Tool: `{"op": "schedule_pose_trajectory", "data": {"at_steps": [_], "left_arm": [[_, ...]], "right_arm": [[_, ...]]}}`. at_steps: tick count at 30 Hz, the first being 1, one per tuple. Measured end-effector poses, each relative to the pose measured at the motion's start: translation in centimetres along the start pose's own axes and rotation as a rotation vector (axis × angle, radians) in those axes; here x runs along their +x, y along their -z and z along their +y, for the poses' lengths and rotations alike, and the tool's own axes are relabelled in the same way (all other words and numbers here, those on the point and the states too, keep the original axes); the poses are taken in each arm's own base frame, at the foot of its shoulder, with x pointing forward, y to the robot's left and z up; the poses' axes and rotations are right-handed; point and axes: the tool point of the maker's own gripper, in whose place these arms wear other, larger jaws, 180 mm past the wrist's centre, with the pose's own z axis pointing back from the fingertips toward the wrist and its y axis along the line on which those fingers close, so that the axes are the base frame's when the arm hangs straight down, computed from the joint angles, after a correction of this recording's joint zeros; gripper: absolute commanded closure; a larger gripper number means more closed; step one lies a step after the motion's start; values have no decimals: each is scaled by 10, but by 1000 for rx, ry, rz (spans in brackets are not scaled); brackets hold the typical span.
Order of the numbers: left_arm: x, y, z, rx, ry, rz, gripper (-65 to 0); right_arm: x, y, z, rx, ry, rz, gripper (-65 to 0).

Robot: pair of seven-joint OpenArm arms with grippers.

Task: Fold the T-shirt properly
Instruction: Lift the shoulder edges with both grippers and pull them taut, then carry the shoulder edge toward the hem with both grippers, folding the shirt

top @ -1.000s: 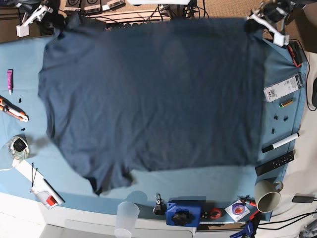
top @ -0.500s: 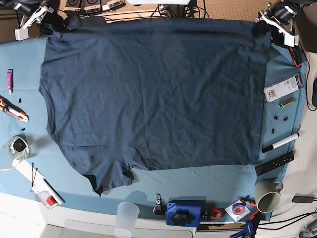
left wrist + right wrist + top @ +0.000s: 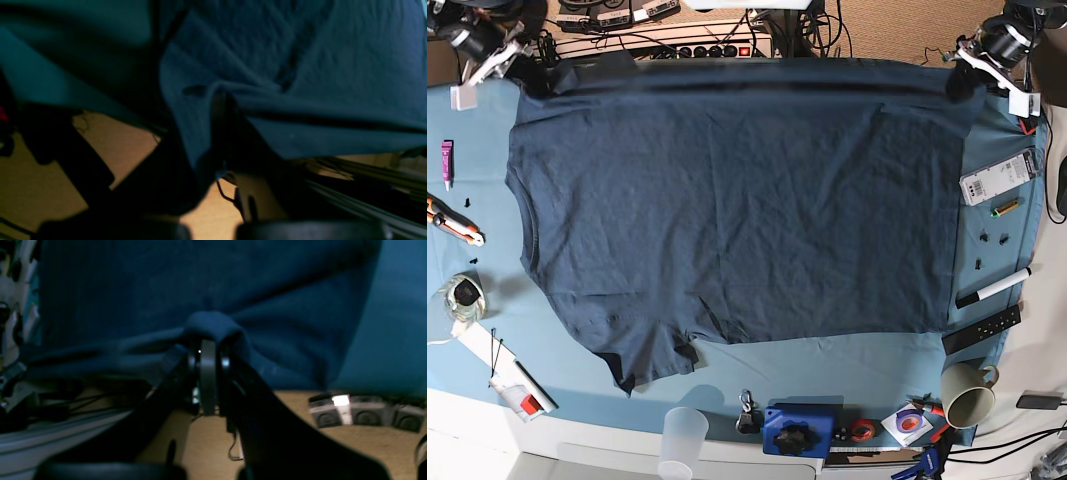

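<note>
The left gripper [image 3: 967, 86] is clamped on one end of the T-shirt's upper edge, and the right gripper [image 3: 539, 86] pinches the other end, cloth bunched between the jaws of each. Gripping so far apart presumably lets the two arms draw that edge taut and move it evenly, as a fold or a straightening pull needs; a single grip would likely let it sag or skew.

Outward from the grips, the T-shirt [image 3: 727, 220] lies spread over the light blue tablecloth [image 3: 827, 378], its body mostly flat (the crumpled corner at the lower left of the base view probably wants smoothing). Cloth resting on the table should help anchor the edge being handled. The mug [image 3: 968, 396], the white box [image 3: 998, 178] and the plastic cup [image 3: 684, 440] stand outside the fabric, which leaves the fold itself unobstructed.
</note>
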Motion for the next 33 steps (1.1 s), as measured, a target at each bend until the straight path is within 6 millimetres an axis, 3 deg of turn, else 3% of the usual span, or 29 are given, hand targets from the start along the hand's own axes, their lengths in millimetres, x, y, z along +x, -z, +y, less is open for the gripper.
{"op": "schedule_pose_trajectory", "data": {"at_steps": [5,11,23,33], "left_arm": [[17,12,-10,-27,29,-48,0],[28,32,-12,23,78,-54,0],[80,44,-10,72,130,-167,0],[97,60,-1,53,115,-198,0]], "right_arm": [[29,5,-15,-78,-87,-43,0],[53,15,-13,-77,-154,-71,0],[70,57,-7,-112,-279,-48,0],[96,85,2,-129,-384,-80,0]]}}
